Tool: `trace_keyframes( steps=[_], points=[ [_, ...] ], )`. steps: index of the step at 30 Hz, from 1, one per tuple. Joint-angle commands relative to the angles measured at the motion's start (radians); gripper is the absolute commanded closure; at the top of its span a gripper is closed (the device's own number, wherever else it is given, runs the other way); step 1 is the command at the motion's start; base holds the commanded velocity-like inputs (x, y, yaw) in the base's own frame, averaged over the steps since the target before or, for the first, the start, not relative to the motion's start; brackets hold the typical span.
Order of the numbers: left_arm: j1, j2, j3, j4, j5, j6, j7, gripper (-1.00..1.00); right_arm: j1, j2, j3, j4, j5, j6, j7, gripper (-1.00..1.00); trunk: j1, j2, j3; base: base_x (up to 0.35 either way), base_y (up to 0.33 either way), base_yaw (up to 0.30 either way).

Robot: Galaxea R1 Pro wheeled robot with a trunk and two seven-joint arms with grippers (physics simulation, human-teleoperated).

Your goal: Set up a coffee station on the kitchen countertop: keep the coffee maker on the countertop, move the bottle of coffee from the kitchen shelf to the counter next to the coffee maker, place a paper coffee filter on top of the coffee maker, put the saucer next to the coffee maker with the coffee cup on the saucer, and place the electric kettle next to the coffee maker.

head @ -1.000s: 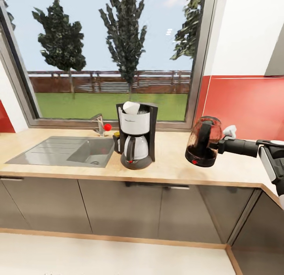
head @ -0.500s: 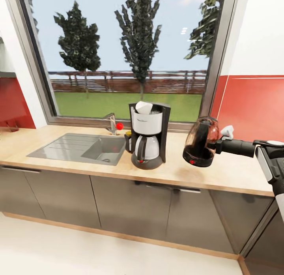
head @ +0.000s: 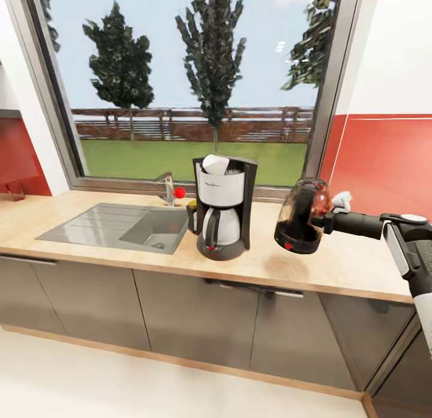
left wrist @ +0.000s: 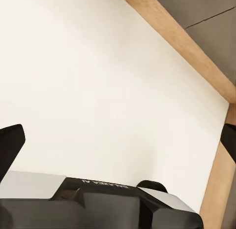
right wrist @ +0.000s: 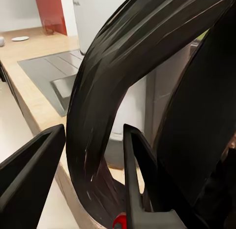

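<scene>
Window (head: pixel 198 82) spans the far wall, trees and lawn behind it, with red backsplash (head: pixel 384 160) to its right. Below runs the wooden counter (head: pixel 336 268) over grey cabinet fronts (head: pixel 198 322), a pale floor (head: pixel 120 382) in front. A grey sink (head: pixel 114 225) is set into the counter's left part, its faucet (head: pixel 167 189) at the far edge with a red knob. Just right of the sink stands the coffee maker (head: pixel 222 208), upright on the counter, a white paper coffee filter (head: pixel 215 164) resting in its top and a small dark, yellow-capped item (head: pixel 191 214) touching its left side.

Right of the coffee maker, apart from it, the electric kettle (head: pixel 300 217) hangs tilted above the counter, casting a shadow below. The right tool (head: pixel 329 222) reaches in from the right and is clamped on the kettle's handle; the right wrist view shows its fingers (right wrist: pixel 34 170) either side of the dark curved handle.

The left wrist view looks at floor and a wooden baseboard (left wrist: pixel 216 184); the left tool (left wrist: pixel 118 140) is spread and empty.
</scene>
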Motion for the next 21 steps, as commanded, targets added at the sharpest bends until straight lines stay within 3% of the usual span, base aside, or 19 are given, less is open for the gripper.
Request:
trace_keyframes(
  steps=[1, 21],
  points=[
    [-0.001, 0.0, 0.002, 0.001, -0.002, -0.005, -0.003, -1.0, -0.001, 0.005, 0.0, 0.0, -0.008, 0.007, 0.001, 1.0, 0.0, -0.001, -0.001, 0.163, -0.006, 0.0],
    [-0.001, 0.0, 0.003, 0.001, -0.002, -0.005, -0.003, -1.0, -0.001, 0.044, 0.001, 0.006, -0.003, 0.005, -0.048, 1.0, 0.0, -0.001, -0.001, 0.093, -0.014, 0.0]
  ],
)
